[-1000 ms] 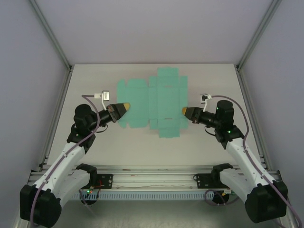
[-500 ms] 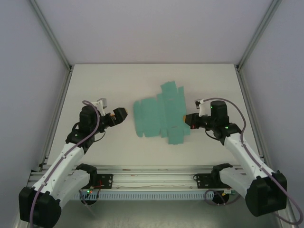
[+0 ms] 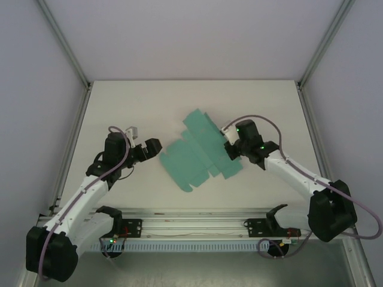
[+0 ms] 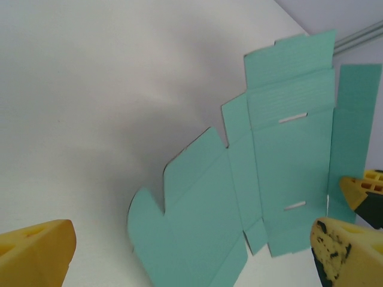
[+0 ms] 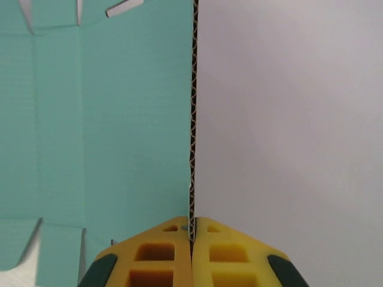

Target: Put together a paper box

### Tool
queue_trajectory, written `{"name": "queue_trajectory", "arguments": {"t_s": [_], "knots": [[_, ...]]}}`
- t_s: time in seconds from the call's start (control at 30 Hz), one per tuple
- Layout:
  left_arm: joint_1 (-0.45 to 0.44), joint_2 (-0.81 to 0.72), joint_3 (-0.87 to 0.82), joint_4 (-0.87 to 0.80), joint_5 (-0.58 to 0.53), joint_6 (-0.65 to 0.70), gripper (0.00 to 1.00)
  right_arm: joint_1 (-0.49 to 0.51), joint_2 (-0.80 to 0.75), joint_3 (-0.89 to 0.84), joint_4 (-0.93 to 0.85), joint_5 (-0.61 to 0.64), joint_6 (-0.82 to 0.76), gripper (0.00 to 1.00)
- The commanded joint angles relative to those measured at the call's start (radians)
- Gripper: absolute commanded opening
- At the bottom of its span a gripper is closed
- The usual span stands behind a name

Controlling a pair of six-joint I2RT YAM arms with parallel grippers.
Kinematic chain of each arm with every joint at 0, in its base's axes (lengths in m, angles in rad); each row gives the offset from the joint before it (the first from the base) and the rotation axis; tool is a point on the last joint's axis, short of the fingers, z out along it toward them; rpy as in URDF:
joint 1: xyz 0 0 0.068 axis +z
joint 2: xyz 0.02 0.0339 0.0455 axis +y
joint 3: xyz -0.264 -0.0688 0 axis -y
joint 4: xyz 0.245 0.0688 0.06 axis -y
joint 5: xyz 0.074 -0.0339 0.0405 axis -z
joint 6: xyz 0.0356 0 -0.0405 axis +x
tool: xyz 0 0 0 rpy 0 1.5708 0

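The paper box (image 3: 194, 158) is a flat teal die-cut sheet with flaps and two slots, held skewed above the white table mid-scene. My right gripper (image 3: 230, 150) is shut on the sheet's right edge; in the right wrist view the yellow fingers (image 5: 167, 251) pinch the corrugated edge at the gripper (image 5: 192, 226), with the sheet (image 5: 108, 119) spreading to the left. My left gripper (image 3: 154, 147) stands open just left of the sheet, holding nothing. In the left wrist view its gripper (image 4: 192, 234) frames the sheet (image 4: 269, 179), whose rounded flap lies between the wide-apart fingertips.
White table (image 3: 119, 107) inside a frame of grey walls and aluminium posts (image 3: 66, 54). The rail with both arm bases (image 3: 191, 227) runs along the near edge. The right gripper's yellow finger (image 4: 362, 186) shows at the sheet's far side in the left wrist view.
The left gripper has opened, let go of the sheet and drawn back left. The right gripper, still shut on the sheet, has turned it askew.
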Motion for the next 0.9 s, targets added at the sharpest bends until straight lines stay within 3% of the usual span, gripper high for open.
{"name": "queue_trajectory", "arguments": {"t_s": [0.0,0.2,0.33,0.7,0.87], "knots": [[0.001,0.039,0.035,0.06,0.078,-0.023,1.0,0.109,0.006,-0.051,0.24,0.249,-0.281,0.0],[-0.003,0.101,0.089,0.056,0.094,-0.033,1.0,0.233,0.13,-0.074,0.411,0.5,-0.596,0.0],[-0.007,0.147,0.152,0.039,0.095,-0.036,1.0,0.286,0.192,-0.126,0.635,0.554,-0.774,0.0],[-0.079,0.437,0.45,-0.042,0.122,0.04,0.99,0.334,0.222,-0.064,0.563,0.533,-0.768,0.0],[-0.124,0.56,0.509,-0.033,0.18,0.043,0.89,0.335,0.216,-0.076,0.563,0.528,-0.736,0.0]]}}
